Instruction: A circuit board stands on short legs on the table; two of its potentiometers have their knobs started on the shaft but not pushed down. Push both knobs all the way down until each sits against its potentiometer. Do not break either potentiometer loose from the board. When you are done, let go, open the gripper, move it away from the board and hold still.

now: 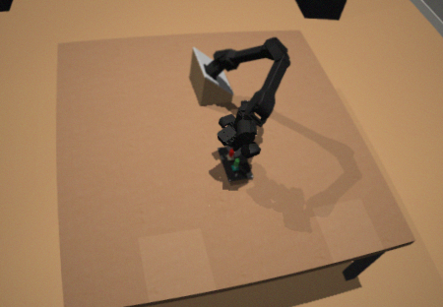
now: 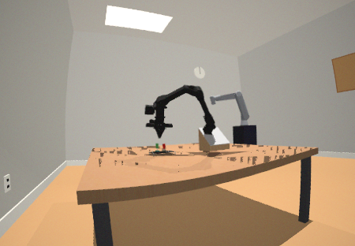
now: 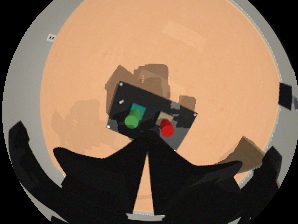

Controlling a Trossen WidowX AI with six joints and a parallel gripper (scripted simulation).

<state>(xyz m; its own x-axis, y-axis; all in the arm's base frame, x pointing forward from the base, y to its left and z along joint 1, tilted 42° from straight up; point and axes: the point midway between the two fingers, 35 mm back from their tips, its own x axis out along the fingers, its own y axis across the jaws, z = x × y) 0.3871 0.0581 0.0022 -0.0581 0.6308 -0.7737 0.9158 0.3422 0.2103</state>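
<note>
The dark circuit board (image 1: 242,175) (image 3: 131,94) lies low over the table. A green knob (image 1: 236,161) (image 2: 157,146) (image 3: 132,121) stands above a teal potentiometer (image 3: 138,109). A red knob (image 1: 231,153) (image 2: 164,147) (image 3: 167,128) stands above a beige potentiometer (image 3: 164,117). In the exterior view both knobs stand up from the board at about equal height. My gripper (image 2: 159,137) (image 3: 148,134) is shut with nothing between its fingertips. It points down and hangs a little above the knobs, touching neither. In the wrist view its tips cover part of the board's near edge.
The arm rises from a white-topped wedge-shaped base (image 1: 201,85) (image 2: 221,138) on the wooden table (image 1: 123,171) (image 2: 130,173). A grey arm (image 2: 244,107) on a dark pedestal stands behind the table. The shadow of my arm falls beside the board.
</note>
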